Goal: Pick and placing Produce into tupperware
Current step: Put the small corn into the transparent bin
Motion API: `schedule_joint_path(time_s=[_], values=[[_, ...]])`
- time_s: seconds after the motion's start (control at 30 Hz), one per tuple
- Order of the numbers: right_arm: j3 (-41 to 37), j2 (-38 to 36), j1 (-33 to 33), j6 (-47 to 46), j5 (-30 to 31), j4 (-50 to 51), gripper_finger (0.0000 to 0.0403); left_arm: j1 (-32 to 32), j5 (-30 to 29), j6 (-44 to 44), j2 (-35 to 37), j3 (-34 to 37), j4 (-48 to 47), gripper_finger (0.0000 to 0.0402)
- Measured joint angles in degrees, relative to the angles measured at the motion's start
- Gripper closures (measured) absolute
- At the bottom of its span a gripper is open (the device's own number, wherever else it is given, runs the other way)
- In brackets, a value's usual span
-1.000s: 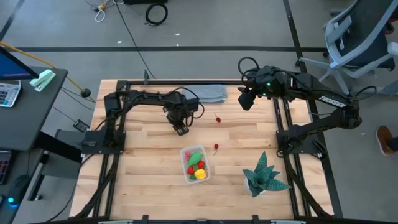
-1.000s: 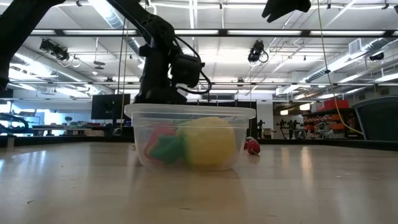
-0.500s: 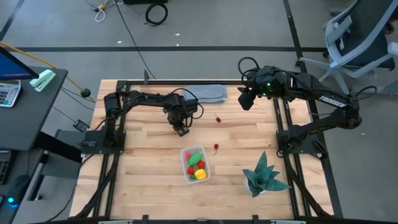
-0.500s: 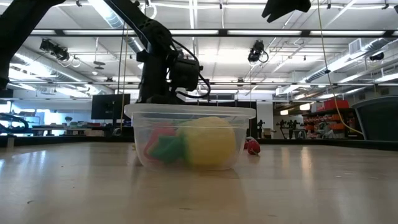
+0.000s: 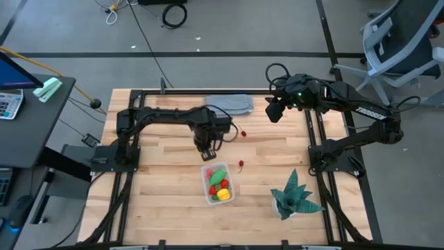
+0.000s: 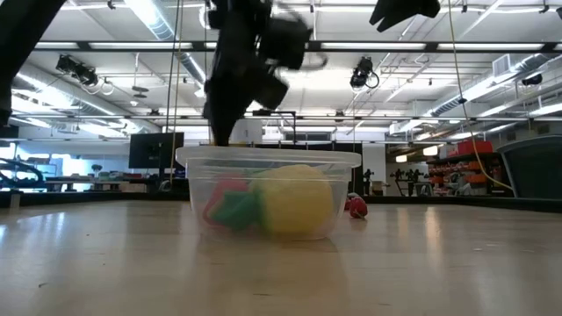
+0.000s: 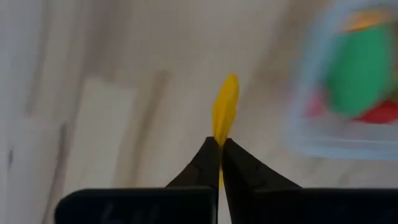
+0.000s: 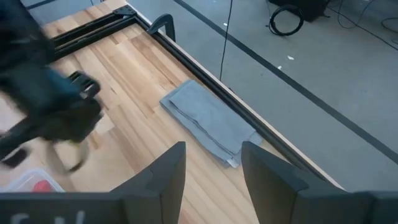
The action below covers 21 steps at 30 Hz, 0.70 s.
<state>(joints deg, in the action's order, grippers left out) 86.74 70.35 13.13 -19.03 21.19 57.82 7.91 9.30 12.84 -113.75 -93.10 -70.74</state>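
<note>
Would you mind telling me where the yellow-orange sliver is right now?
The yellow-orange sliver is pinched in the left gripper, seen in the left wrist view. In the high view that gripper is just behind the tupperware, near the table's middle.

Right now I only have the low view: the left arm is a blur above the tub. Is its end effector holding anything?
Observer: Yes. In the left wrist view the left end effector is shut on a yellow-orange sliver.
Reviewer: Is it over the tupperware?
Observer: Not quite. From above it sits just beyond the tupperware rim, on the grey cloth side.
Reviewer: Any produce left outside?
Observer: Two cherries on the table: one beside the tub, another farther back.
Reviewer: And the right end effector?
Observer: The right end effector is open, raised near the cloth.
</note>
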Motion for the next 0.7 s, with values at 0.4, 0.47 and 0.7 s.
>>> schedule_joint_path(time_s=[0.4,0.47,0.7], values=[[0.0,0.0,0.0,0.0,0.0,0.0,0.0239,-11.4,-0.4,9.1,-0.6,-6.7,4.3,0.0393],[0.0,0.0,0.0,0.0,0.0,0.0,0.0239,-11.9,-0.4,10.5,-0.6,-5.8,5.7,0.0394],[0.0,0.0,0.0,0.1,0.0,0.0,0.0239,-13.4,4.3,14.6,-0.5,0.4,12.4,0.0357]])
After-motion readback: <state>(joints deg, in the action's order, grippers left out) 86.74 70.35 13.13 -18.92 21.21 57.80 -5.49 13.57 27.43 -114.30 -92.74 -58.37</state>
